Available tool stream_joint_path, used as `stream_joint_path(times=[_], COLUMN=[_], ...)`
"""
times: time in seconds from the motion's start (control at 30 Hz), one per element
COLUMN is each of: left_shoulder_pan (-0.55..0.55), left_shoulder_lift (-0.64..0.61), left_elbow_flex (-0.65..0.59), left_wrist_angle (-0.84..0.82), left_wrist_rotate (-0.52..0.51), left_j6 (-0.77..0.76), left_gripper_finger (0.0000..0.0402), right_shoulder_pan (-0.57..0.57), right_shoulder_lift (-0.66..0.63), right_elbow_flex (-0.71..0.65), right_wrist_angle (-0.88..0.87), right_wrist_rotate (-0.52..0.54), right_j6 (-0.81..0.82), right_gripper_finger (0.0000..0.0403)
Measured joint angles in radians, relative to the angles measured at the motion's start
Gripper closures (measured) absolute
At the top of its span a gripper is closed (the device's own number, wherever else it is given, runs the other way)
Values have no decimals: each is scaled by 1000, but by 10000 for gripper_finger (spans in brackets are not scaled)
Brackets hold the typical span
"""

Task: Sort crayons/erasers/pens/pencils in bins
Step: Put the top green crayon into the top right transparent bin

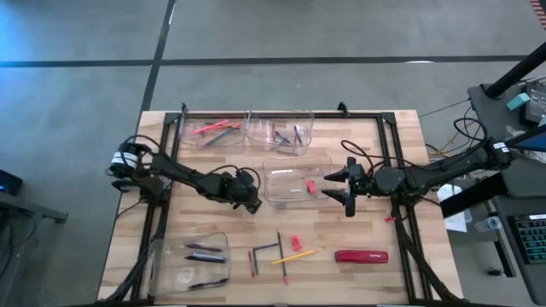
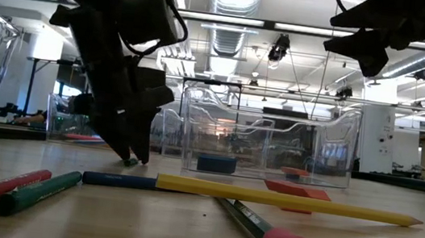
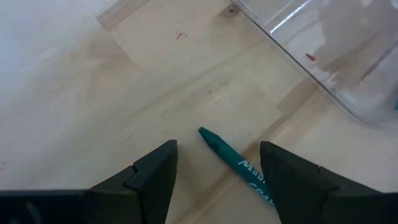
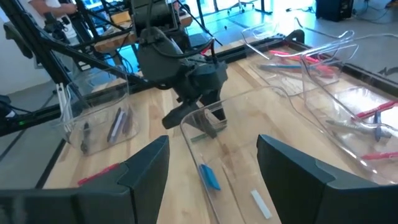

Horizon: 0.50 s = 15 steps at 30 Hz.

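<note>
Two dark grippers are seen flanking the clear, shallow plastic middle bin [image 1: 294, 170] (a small red eraser [image 1: 311, 185] lies inside). Beside that bin, the left gripper [image 3: 214, 165] is lowered with jaws apart around a teal crayon [image 3: 233, 163] on the wooden table [image 1: 358, 230]; the right gripper [image 1: 343, 186] is held over the bin's other end, jaws apart and empty.

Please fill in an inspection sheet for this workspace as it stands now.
Surface: pale wooden table, dark frame rails along its edges.
Job's things: four clear plastic bins; the middle bin holds a small red eraser; thin yellow pencil and other sticks loose at the front.
Clutter: large red oblong object with white lettering.
Grippers: left gripper open, low over a teal crayon; right gripper open above the middle bin.
Cables: black leads beside the table.
Surroundings: grey floor; equipment cart at right.
</note>
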Motion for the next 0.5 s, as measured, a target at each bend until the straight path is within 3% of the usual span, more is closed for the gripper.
stream_joint_path(times=[0.23, 0.5], left_shoulder_pan=[-3, -1], left_shoulder_lift=[11, -3], left_elbow_flex=[2, -6], left_wrist_angle=[-76, -112], left_wrist_rotate=[23, 21], left_j6=[-17, -21], left_gripper_finger=[210, 334], right_shoulder_pan=[0, 0], right_shoulder_lift=[0, 0], right_elbow_flex=[-2, -4], right_wrist_angle=[-22, -24], right_wrist_rotate=[0, 0], right_j6=[16, 16], right_gripper_finger=[172, 172])
